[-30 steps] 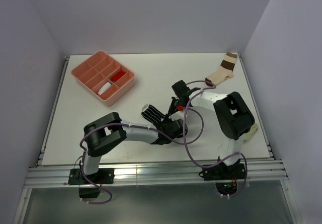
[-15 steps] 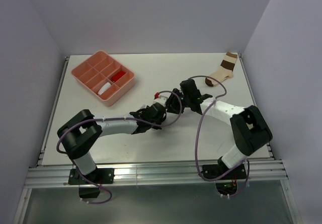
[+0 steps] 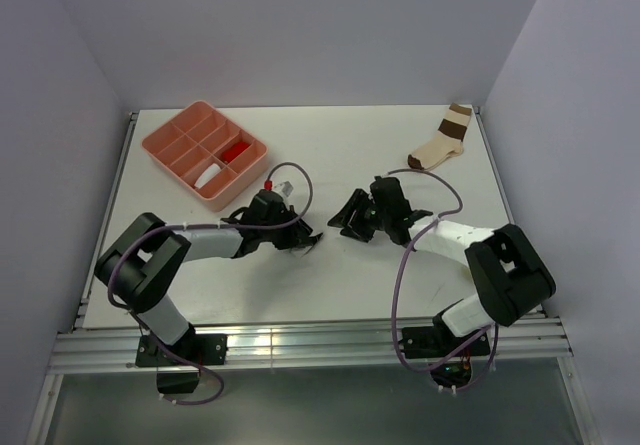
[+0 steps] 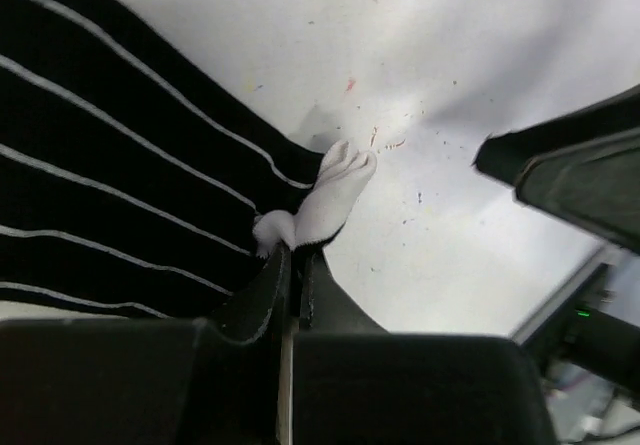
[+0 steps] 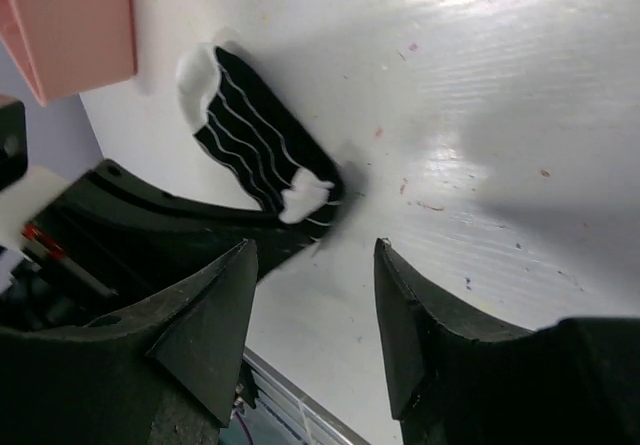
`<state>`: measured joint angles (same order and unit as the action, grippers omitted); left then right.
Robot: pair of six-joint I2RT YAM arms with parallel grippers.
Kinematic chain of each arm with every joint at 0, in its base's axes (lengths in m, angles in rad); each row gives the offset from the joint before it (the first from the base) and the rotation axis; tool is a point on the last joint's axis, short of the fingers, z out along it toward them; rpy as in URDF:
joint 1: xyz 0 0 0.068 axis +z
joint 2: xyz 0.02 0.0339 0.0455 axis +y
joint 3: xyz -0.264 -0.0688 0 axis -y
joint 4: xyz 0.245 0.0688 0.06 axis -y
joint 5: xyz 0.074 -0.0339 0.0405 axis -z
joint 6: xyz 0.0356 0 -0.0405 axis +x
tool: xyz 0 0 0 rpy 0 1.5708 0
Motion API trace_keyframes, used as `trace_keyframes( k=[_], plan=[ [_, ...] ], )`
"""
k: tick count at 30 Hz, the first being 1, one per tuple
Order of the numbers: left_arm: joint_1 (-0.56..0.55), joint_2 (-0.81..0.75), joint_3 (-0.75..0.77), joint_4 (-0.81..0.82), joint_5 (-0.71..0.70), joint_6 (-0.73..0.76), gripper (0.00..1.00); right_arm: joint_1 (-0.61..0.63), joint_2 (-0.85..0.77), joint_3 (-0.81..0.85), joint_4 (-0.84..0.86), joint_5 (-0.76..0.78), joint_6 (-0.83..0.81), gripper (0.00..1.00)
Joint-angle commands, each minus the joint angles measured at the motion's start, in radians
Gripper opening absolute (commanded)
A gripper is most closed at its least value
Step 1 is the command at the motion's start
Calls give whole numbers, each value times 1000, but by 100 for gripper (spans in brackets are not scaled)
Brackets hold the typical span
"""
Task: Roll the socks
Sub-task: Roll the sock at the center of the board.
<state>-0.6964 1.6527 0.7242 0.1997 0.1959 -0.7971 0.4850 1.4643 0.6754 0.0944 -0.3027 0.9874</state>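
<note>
The striped sock (image 5: pixel 255 135) lies mid-table, its white tip clamped in your left gripper (image 4: pixel 295 265); the right gripper (image 5: pixel 313 265) stands spread and empty just right. Tug hard and that thin pinch may slip.

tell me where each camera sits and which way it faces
top external: fixed above, behind the bases, looking down over the table; left arm and right arm show whole.
left wrist: on the left arm, low over the table, looking along the left jaws, shut on the striped sock.
right wrist: on the right arm, looking past the open right jaws toward the left arm.
shared: both wrist views show the striped sock.
</note>
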Motion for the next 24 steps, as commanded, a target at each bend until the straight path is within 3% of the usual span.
trace_keyframes(
  k=[1, 11, 24],
  plan=[
    [60, -8, -32, 75, 158, -119, 0, 13, -39, -39, 113, -3, 23, 58],
    [133, 61, -43, 121, 287, -231, 0, 61, 67, -85, 252, -32, 46, 57],
    [192, 110, -94, 165, 335, -333, 0, 95, 235, -50, 340, -68, 63, 56]
  ],
)
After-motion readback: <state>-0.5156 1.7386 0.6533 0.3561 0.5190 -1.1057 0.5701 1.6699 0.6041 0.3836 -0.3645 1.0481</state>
